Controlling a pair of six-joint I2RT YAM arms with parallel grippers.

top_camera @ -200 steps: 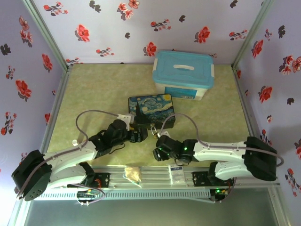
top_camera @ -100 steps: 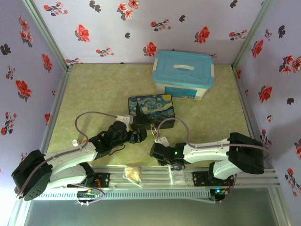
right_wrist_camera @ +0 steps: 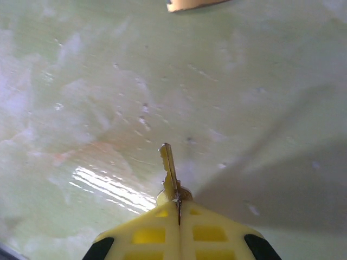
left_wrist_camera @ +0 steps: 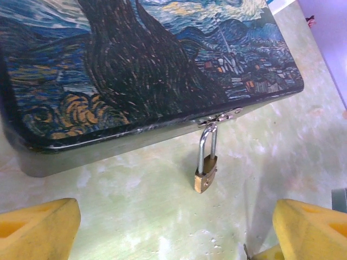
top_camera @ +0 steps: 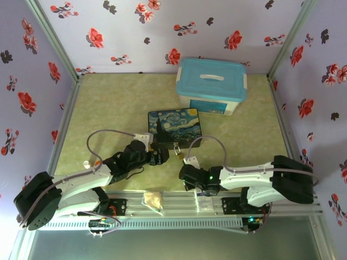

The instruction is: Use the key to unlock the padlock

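Green marbled table (top_camera: pixel 108 103), lilac walls (top_camera: pixel 135 32) w/ red flowers on three sides. Blue-lidded box (top_camera: pixel 211 86) at the far end. Starry-night tin (top_camera: pixel 174 125) lies flat just in front of it, lid up.

Padlock (top_camera: pixel 177 154) at the tin's near edge, right of centre. From the L wrist cam: tin (left_wrist_camera: pixel 135 59) fills the upper frame. Silver shackle (left_wrist_camera: pixel 207 141) is threaded thru the hasp (left_wrist_camera: pixel 217 117) on the front wall. Brass padlock (left_wrist_camera: pixel 206 176) body hangs down from it to the table, and the shackle looks seated in the body.

L gripper (top_camera: pixel 160 156) hovers, just left of the padlock and pointing at the tin front. On its own cam the L gripper (left_wrist_camera: pixel 173 233) is spread wide, w/ yellow fingers (left_wrist_camera: pixel 38 227) at both bottom corners and nothing between them. Padlock is ahead of the gap, not touched.

R gripper (top_camera: pixel 183 176) is near the padlock, on its near side and apart from it. On its wrist cam the R gripper (right_wrist_camera: pixel 178 208) is pressed together, pinching the key (right_wrist_camera: pixel 169 168) by its head. Blade sticks out fwd past the tips, tilted slightly left, over bare table. Key and padlock are apart.
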